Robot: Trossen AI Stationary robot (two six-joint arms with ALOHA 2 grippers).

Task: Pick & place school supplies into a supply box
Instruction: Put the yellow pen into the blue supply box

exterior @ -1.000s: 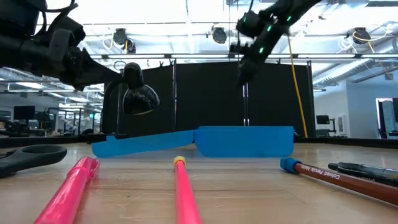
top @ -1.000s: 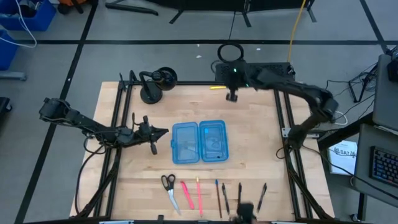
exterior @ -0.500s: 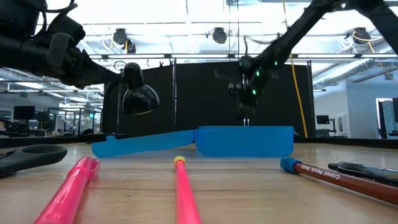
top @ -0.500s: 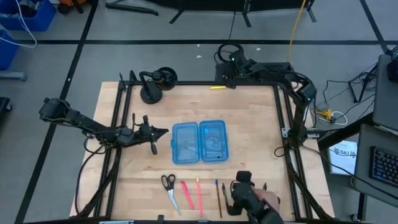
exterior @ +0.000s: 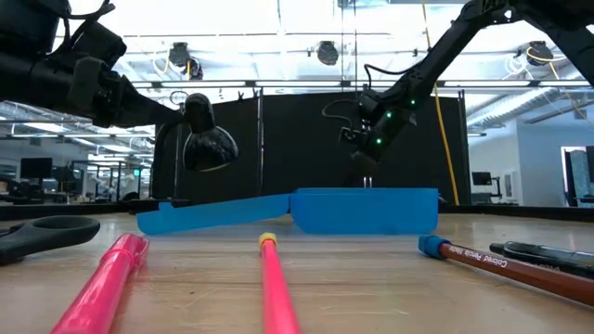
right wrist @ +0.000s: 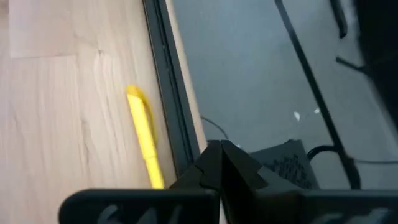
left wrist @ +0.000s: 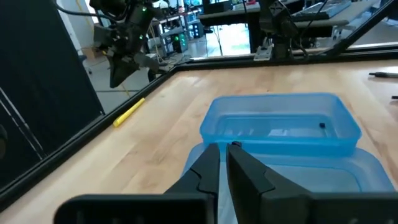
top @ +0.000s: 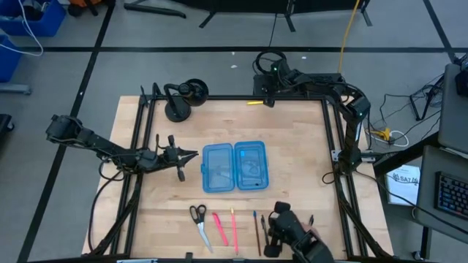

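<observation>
Reaching for the yellow marker (top: 254, 103) is the step I am judging to be in hand, since the right claw (top: 268, 99) is hanging over the far edge of the tabletop (top: 292, 146) just beside it, fingers pressed together and carrying nothing. For a clean pick I am thinking the fingers need to part first, then come down astride the marker's middle with the wrist turned so they close across its width, not along it (it is lying close to the black frame rail (right wrist: 166, 93), so the finger on that side has little room).

The left claw (left wrist: 225, 163) is hovering just beside the left half of the box (top: 235, 166); its fingers are showing only a thin slit between them and are empty. I am treating that arm as waiting.

The box is lying open and flat at the middle of the tabletop, both halves facing up, so a drop from above should be easy. The other supplies are lined up along the near edge: scissors (top: 199, 219), two pink markers (top: 220, 227), and pens (top: 258, 232) beside them. A person's hand (top: 296, 235) is reaching in over those pens, so I am keeping both arms clear of that edge.
</observation>
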